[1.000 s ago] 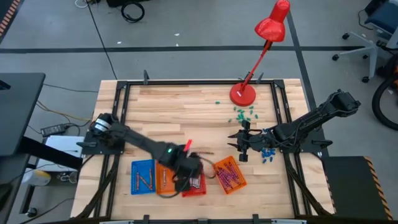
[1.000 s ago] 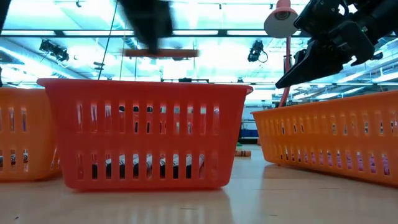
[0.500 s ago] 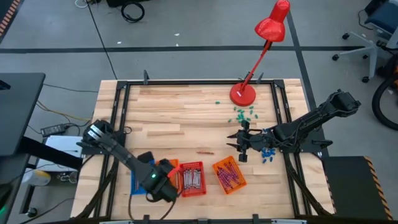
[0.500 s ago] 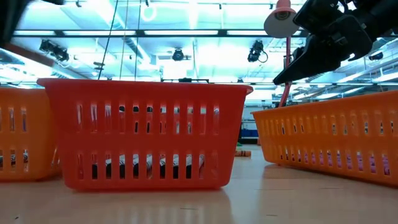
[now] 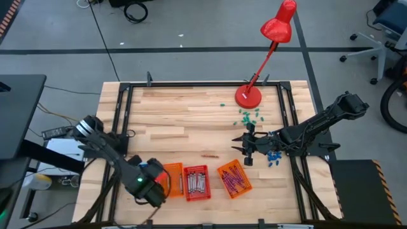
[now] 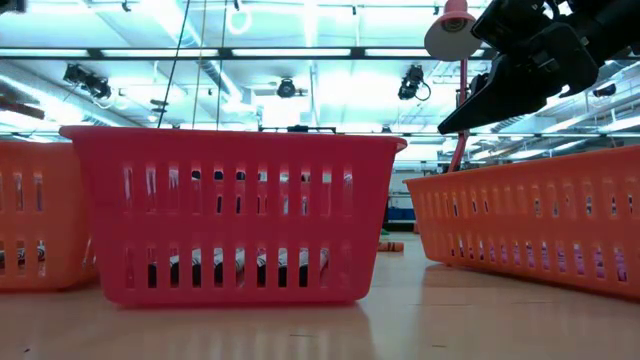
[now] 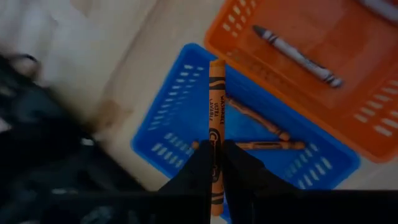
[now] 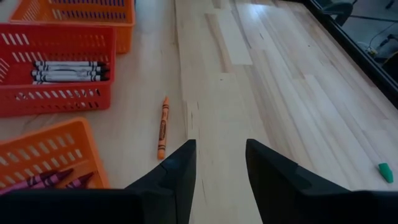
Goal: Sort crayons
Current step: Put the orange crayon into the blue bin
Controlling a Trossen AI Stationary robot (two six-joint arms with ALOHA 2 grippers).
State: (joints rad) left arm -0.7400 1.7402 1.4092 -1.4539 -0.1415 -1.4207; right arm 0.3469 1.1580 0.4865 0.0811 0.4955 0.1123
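Note:
My left gripper [image 5: 150, 188] hangs near the table's front left, shut on an orange crayon [image 7: 216, 112] above the blue basket [image 7: 180, 118]. Two orange crayons [image 7: 261, 134] lie in that basket. Beside it, an orange basket [image 5: 173, 179] holds a grey crayon [image 7: 298, 56]. The red basket [image 5: 196, 182] holds grey crayons [image 8: 65, 71], and the right orange basket [image 5: 234, 179] holds purple and red-pink ones [image 8: 53, 179]. One orange crayon [image 8: 162, 127] lies flat on the table. My right gripper [image 8: 217, 168] stands open above the table at the right, touching nothing. My left gripper pinches the orange crayon between its two fingers, on the crayon's near half [image 7: 215, 152]. The fingers point steeply down from above. The crayon's free end [image 7: 216, 67] sticks out past the fingertips, and the crayon is lifted clear above the blue basket.
A red desk lamp [image 5: 249, 95] stands at the back right, with small green bits [image 5: 249, 116] in front of its base. Small blue bits [image 5: 274, 157] lie beside my right arm. Bare wood [image 5: 178, 121] spreads across the table's middle and back.
My left gripper has swung from above the red basket toward the table's left edge, carrying the orange crayon and rolling its wrist on the way. It now hangs over the blue basket.

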